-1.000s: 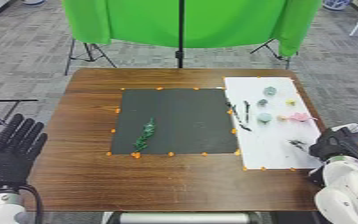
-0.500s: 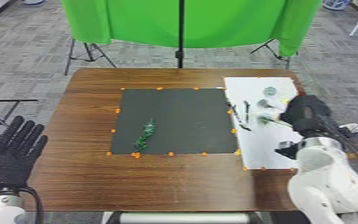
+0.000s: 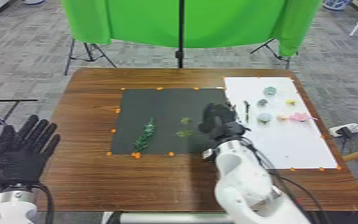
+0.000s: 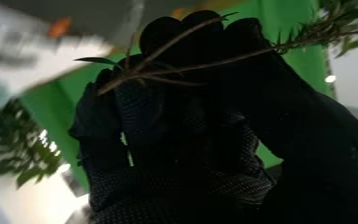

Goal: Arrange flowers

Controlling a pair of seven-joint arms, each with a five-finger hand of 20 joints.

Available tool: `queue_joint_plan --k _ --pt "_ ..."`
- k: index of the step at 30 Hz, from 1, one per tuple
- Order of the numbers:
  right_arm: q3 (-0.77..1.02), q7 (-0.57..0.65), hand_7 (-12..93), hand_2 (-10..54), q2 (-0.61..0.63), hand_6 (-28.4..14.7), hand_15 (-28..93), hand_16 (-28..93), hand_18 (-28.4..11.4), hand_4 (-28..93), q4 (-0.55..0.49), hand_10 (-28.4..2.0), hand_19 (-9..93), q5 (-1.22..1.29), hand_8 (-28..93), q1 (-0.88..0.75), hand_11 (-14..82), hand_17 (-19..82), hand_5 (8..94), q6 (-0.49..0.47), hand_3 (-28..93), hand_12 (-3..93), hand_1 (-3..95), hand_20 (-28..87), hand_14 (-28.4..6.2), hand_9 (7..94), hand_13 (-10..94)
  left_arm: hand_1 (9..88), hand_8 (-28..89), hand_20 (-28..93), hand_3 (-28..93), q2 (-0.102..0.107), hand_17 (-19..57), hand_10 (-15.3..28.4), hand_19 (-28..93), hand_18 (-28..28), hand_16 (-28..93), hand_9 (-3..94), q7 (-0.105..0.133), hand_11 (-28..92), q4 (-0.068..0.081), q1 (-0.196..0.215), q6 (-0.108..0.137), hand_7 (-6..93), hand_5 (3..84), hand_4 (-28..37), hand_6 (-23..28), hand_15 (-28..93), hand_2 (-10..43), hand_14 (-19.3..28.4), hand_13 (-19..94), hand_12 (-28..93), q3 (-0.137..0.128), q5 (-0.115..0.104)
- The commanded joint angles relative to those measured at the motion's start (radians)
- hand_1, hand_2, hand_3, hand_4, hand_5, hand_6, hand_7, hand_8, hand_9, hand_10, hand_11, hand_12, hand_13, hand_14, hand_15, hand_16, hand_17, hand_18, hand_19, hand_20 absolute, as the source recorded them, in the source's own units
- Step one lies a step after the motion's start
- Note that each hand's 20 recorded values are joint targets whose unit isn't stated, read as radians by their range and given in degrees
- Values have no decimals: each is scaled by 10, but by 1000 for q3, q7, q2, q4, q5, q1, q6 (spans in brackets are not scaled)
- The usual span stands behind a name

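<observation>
Right hand (image 3: pixel 218 121) shifts left over black mat (image 3: pixel 162 105), clamped on leafy sprig (image 4: pixel 302 43); green branch (image 3: pixel 146 135) down, flowers (image 3: pixel 301 117) at right remain.

The brown wooden desk (image 3: pixel 78 192) is supporting a dark mat (image 3: pixel 158 105) and a white sheet (image 3: pixel 295 150), both lying flat, side by side, with orange markers (image 3: pixel 136 155) dotting their edges.

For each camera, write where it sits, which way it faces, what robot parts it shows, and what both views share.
Head view: on the head, facing forward and down over the table; both arms, left hand, right hand.
Right wrist view: on the right wrist, facing along that hand's glove to a sprig.
Shared: right hand, green cloth.
</observation>
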Motion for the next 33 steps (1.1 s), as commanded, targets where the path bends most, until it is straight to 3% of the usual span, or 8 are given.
queue_joint_plan --k 1,6,13,18,21,26,33 --pt "-78 34 349 -95 -111 -50 734 296 -266 -233 91 -163 867 -50 136 26 291 299 764 15 744 428 515 413 -180 768 589 255 -104 113 736 23 -64 143 315 133 -27 382 -13 191 8 -19 27 123 441 -283 91 219 141 136 304 96 14 -17" --pt "-93 50 271 -95 -113 -71 744 286 -275 -223 72 -197 881 -15 103 25 387 296 731 39 738 267 455 396 -195 711 577 253 -106 113 739 21 -63 143 317 133 -30 383 -13 193 9 -13 25 125 444 -283 93 225 142 135 306 95 8 -20" --pt "-89 56 266 -83 -99 -82 754 272 -279 -216 31 -218 893 7 -24 8 427 297 668 55 792 265 394 379 -204 650 566 257 -107 114 753 24 -63 142 318 133 -32 384 -14 195 15 -18 11 126 444 -283 92 228 132 135 306 95 4 -16" --pt "-47 66 268 -76 -40 -80 756 268 -280 -205 -25 -219 898 22 -106 -21 430 297 666 42 792 262 378 374 -204 646 566 260 -106 114 753 12 -63 143 319 134 -33 384 -9 196 13 -9 4 126 443 -283 92 229 127 135 306 95 -6 -17" --pt "3 85 256 -40 2 -78 754 268 -280 -205 -66 -221 900 72 -111 -44 420 298 694 -43 785 256 351 377 -204 660 571 261 -106 113 751 9 -62 143 317 133 -34 384 -3 195 12 -2 2 125 443 -283 92 228 127 135 306 95 -12 -18" --pt "39 64 252 90 41 -75 731 271 -271 -210 -66 -231 884 79 -101 -98 357 280 750 -99 783 242 304 380 -223 665 532 260 -106 115 748 5 -62 143 319 134 -34 384 -2 196 10 9 5 126 443 -283 92 228 129 135 307 95 -16 -20" --pt "8 40 245 126 23 -73 727 269 -266 -206 -63 -233 872 98 -98 -126 330 270 799 -157 788 235 290 385 -228 666 517 258 -107 115 746 9 -62 143 320 133 -34 385 -11 196 14 -3 0 127 444 -283 92 230 133 134 307 95 -11 -15"
